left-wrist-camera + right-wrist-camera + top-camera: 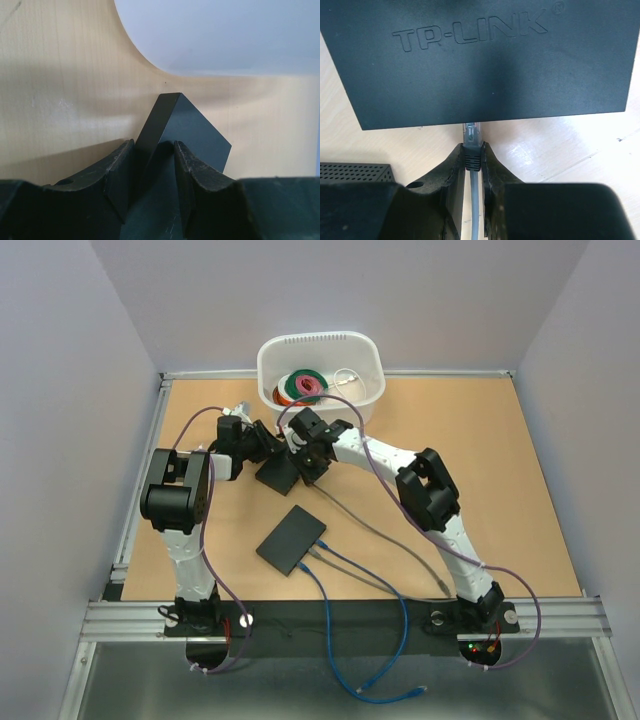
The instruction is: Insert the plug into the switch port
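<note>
A black TP-LINK switch point(485, 60) lies on the table between the two arms point(277, 476). My left gripper point(154, 150) is shut on one corner of the switch point(190, 135). My right gripper point(472, 150) is shut on the black boot of a grey cable's plug point(472, 135). The clear plug tip sits right at the switch's near edge; the port itself is hidden under that edge. In the top view the right gripper point(308, 462) is at the switch's right side and the left gripper point(262, 448) at its left.
A second black switch point(291, 539) lies nearer the arm bases with blue and grey cables point(330, 570) plugged in, and its corner shows in the right wrist view point(355, 172). A white bin point(320, 370) with coloured rolls stands behind the grippers.
</note>
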Robot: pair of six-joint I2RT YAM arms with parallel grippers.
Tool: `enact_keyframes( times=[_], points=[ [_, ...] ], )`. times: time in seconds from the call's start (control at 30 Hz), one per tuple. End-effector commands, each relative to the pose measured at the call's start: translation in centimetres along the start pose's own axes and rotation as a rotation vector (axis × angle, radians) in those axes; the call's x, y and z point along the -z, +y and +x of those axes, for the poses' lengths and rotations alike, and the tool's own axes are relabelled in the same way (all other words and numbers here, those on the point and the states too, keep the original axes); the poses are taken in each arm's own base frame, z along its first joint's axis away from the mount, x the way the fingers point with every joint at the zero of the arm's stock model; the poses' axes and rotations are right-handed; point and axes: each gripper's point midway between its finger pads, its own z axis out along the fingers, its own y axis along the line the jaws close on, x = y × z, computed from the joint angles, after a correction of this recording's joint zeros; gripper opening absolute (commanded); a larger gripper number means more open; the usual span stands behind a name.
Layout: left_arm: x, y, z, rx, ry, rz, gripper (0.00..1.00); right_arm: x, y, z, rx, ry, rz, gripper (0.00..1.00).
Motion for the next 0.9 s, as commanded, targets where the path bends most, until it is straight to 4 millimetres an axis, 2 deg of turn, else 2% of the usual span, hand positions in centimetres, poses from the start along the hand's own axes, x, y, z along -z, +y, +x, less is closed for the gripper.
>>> enact_keyframes(
  times=[0.0, 0.17, 0.3, 0.47, 0.57, 0.63, 0.87],
  points=[
    [0.8, -0.5, 1.5, -0.007, 0.040, -0.004, 0.47, 1.7, 2.0, -4.6, 0.021, -0.139, -0.031, 0.00],
    [0.9, -0.5, 1.5, -0.007, 0.039, -0.005, 0.47, 2.5, 2.3, -5.1, 0.021, -0.156, -0.026, 0.01],
    [0.9, -0.5, 1.7, -0.006, 0.044, -0.003, 0.47, 2.5, 1.4, -5.4, 0.019, -0.163, 0.021, 0.00],
    [1.1, -0.5, 2.1, -0.006, 0.054, 0.001, 0.47, 0.6, 0.8, -4.2, 0.016, -0.136, 0.044, 0.00],
    [1.3, 0.1, 3.0, -0.004, 0.068, -0.007, 0.47, -0.5, 0.3, -3.4, 0.010, -0.124, 0.067, 0.01],
    [1.6, 0.6, 3.9, 0.000, 0.077, -0.019, 0.47, -0.5, 0.0, -3.6, 0.001, -0.145, 0.083, 0.01],
    [1.7, 0.9, 6.9, -0.013, 0.126, -0.036, 0.46, 0.0, -0.4, -6.3, 0.003, -0.248, 0.102, 0.01]
  ],
)
